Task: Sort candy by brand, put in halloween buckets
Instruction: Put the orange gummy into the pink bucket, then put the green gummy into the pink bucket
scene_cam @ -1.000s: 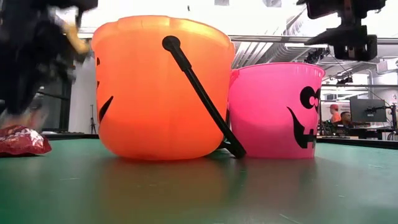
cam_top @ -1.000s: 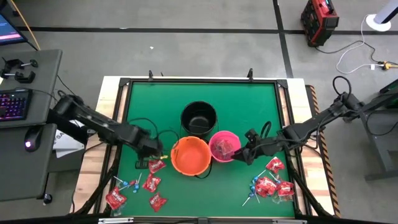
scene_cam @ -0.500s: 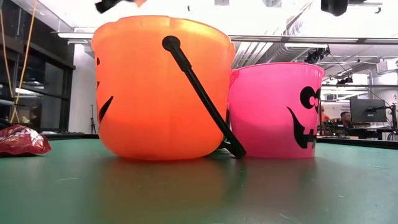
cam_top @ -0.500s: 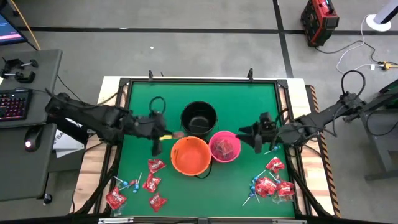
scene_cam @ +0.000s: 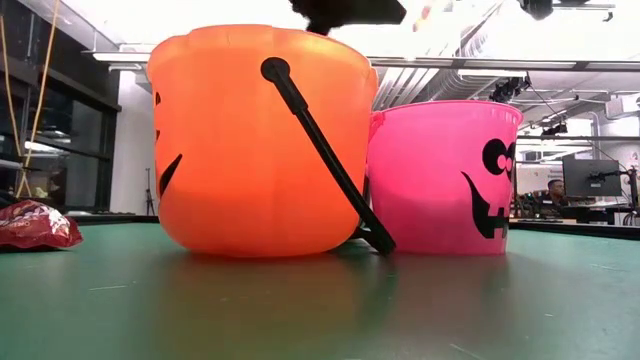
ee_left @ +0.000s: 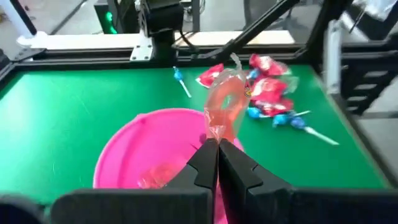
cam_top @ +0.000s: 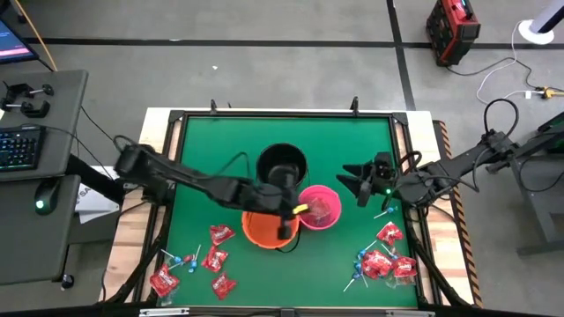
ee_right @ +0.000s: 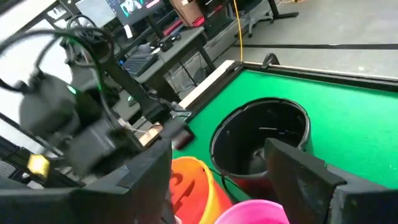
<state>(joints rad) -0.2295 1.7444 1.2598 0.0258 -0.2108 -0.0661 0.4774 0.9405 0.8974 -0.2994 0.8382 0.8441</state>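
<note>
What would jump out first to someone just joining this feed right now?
The left gripper, reached across the table's middle, holds a clear pinkish candy wrapper in its shut fingers above the pink bucket. That bucket sits touching the orange bucket, with the black bucket just behind them. The right gripper hangs open beside the pink bucket, and red packets and blue lollipops lie scattered at both front corners.

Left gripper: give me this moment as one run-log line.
left gripper: shut on clear-wrapped candy piece | position: over round pink plastic bucket | right gripper: open, beside bucket | red packets: on table
</note>
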